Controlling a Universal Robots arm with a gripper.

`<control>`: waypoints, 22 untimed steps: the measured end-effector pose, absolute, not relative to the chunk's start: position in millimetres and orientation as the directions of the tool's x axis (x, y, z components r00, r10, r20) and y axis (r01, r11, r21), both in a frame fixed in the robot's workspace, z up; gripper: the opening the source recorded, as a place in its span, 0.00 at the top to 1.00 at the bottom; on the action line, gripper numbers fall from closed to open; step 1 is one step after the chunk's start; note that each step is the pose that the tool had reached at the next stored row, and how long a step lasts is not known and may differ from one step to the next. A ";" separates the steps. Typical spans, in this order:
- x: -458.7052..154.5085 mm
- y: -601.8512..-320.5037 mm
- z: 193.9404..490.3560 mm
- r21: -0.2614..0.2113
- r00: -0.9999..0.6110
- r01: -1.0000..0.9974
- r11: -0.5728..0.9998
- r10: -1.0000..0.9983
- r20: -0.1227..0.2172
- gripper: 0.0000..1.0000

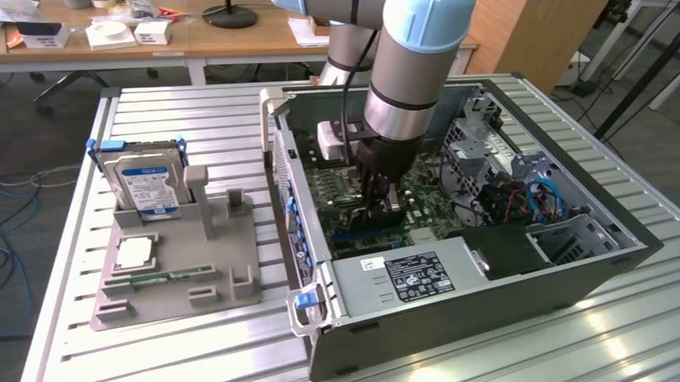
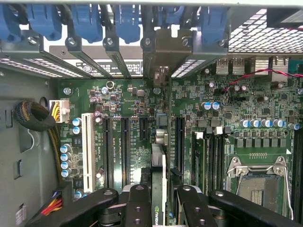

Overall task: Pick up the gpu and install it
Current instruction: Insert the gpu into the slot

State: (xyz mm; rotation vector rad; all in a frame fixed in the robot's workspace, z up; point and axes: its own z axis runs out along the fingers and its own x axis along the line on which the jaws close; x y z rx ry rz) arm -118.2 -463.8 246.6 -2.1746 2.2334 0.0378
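The gpu appears edge-on in the wrist view, a thin dark card running from between my fingers toward the rear of the case. Its pale metal bracket stands against the row of rear slot openings. My gripper is shut on the card, one black finger on each side of it. The card stands upright over the green motherboard, between two black expansion slots. Whether it sits in a slot I cannot tell. In the exterior view my gripper reaches down inside the open computer case.
Blue retention clips line the rear slots. A cable bundle and the CPU socket flank the card. The power supply fills the case's near end. Outside, a grey holder carries a hard drive and a memory stick.
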 end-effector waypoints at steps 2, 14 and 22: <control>-118.3 -463.9 246.3 0.001 -0.027 -1.000 0.027 -0.999 -0.034 0.74; -118.8 -463.8 245.4 0.000 -0.026 -1.000 0.026 -0.999 -0.034 0.74; -119.0 -463.8 245.0 0.001 -0.026 -1.000 0.026 -0.999 -0.034 0.74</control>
